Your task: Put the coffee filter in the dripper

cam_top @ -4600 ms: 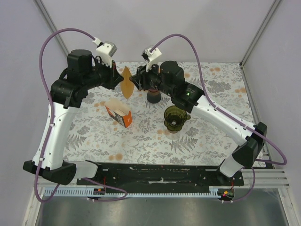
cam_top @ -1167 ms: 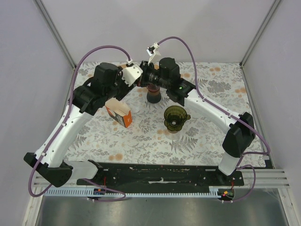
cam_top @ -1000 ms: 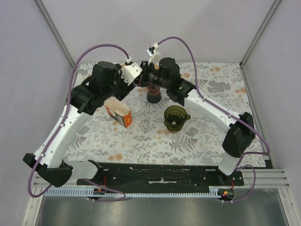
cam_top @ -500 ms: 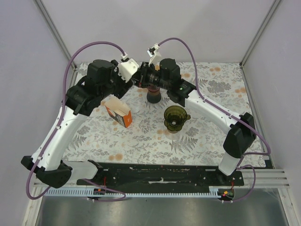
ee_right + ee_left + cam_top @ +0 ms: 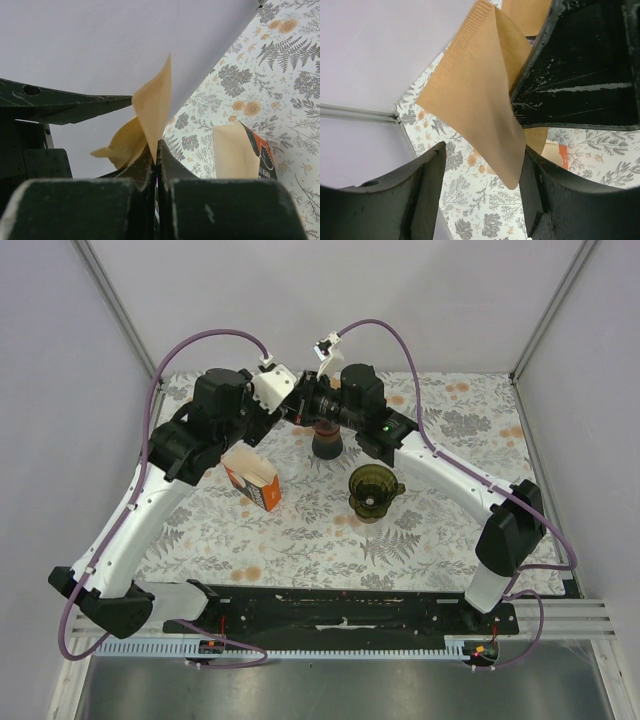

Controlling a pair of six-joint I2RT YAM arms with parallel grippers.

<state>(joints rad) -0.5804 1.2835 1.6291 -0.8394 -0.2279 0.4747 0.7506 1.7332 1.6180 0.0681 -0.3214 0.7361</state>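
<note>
From above, left tool (image 5: 288, 407) and right tool (image 5: 301, 410) meet over the bench (image 5: 300, 540), apart from the dripper (image 5: 372, 490); left wrist: jaws wide, coffee filter (image 5: 480, 95) between; right wrist: right tool pinching the filter's edge

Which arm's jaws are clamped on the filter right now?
The right arm: its jaws are shut on the edge of the coffee filter. On the left arm the jaws stand open either side of it.
</note>
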